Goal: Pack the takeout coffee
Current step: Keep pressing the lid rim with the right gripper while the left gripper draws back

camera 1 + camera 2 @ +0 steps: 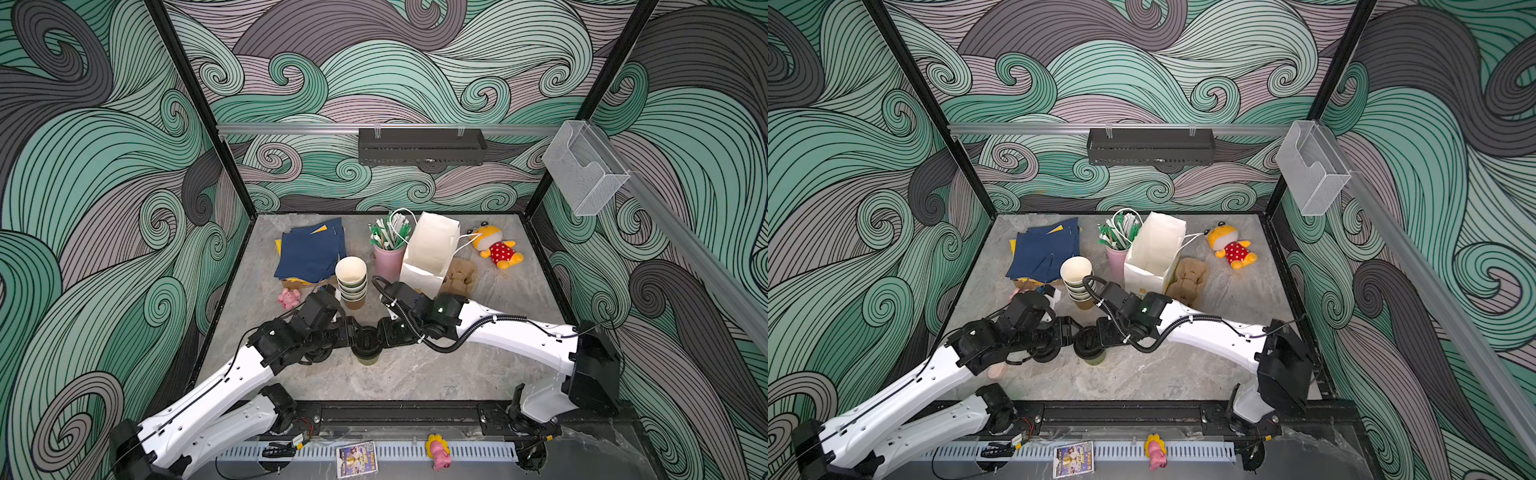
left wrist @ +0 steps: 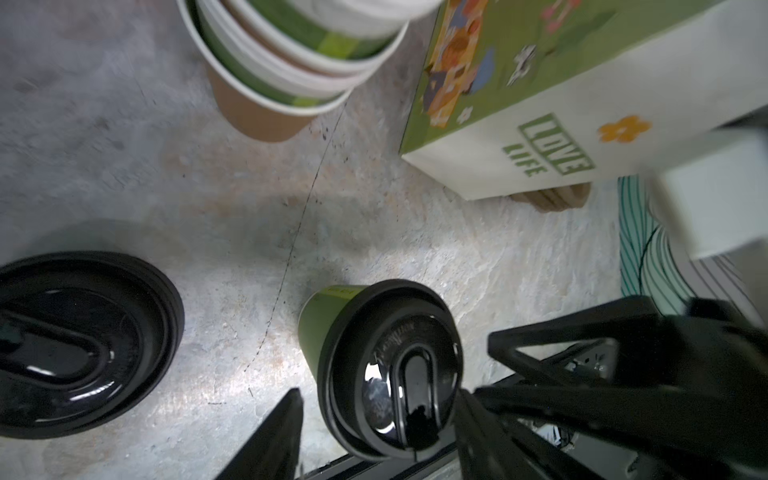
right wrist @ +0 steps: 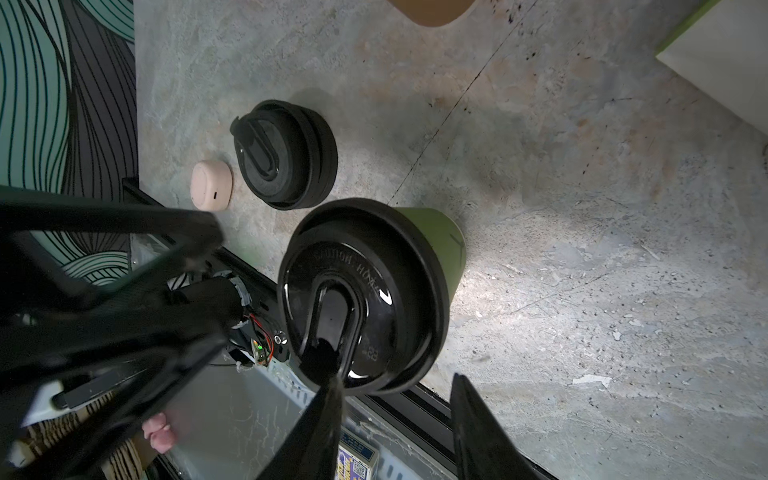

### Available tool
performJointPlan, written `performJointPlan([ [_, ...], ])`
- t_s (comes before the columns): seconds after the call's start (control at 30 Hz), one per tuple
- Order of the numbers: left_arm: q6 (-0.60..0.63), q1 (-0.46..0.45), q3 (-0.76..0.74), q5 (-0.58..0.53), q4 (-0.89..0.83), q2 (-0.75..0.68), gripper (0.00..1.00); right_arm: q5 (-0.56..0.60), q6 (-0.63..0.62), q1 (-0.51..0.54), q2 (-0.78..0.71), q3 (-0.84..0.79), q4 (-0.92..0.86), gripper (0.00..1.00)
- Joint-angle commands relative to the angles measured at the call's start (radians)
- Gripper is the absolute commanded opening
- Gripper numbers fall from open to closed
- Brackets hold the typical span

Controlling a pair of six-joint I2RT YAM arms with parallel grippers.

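Note:
One takeout coffee, an olive-green paper cup [image 1: 367, 358] [image 1: 1094, 358] with a black sip lid [image 2: 392, 370] [image 3: 361, 299], stands upright on the table near the front middle. My left gripper [image 1: 355, 333] [image 2: 374, 436] comes at it from the left, open, with its fingers on either side of the lid. One finger [image 2: 274, 436] stands clearly apart from the cup. My right gripper [image 1: 380, 332] [image 3: 395, 411] comes from the right, also open. One of its fingertips [image 3: 322, 399] lies at the lid's rim. Neither gripper holds anything.
A stack of black lids [image 2: 83, 349] [image 3: 286, 153] and a pink case [image 3: 210, 185] lie beside the cup. Behind it are nested paper cups [image 1: 351, 282], a white paper bag [image 1: 430, 253], a brown cup carrier [image 1: 459, 276], a pink straw cup [image 1: 388, 259], blue napkins [image 1: 311, 253] and a plush toy [image 1: 496, 247].

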Motion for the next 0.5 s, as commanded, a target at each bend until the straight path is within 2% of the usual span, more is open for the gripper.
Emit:
performJointPlan([
  [0.0,-0.034,0.004,0.038,-0.125,-0.17,-0.066,0.56,-0.045,-0.027,-0.001,0.02,0.03,0.006,0.47],
  [0.07,-0.078,0.004,0.002,-0.111,-0.202,-0.109,0.53,-0.057,-0.034,-0.003,0.026,0.029,0.017,0.48],
  [0.23,-0.19,0.004,-0.142,0.028,-0.153,-0.223,0.47,-0.051,-0.04,-0.011,0.03,0.024,0.015,0.51],
  [0.37,-0.246,0.003,-0.201,0.138,-0.041,-0.245,0.45,-0.033,-0.034,-0.019,0.022,0.014,0.014,0.53],
  [0.47,-0.256,0.004,-0.208,0.162,0.002,-0.237,0.44,-0.029,-0.034,-0.025,0.024,0.018,0.014,0.54],
])
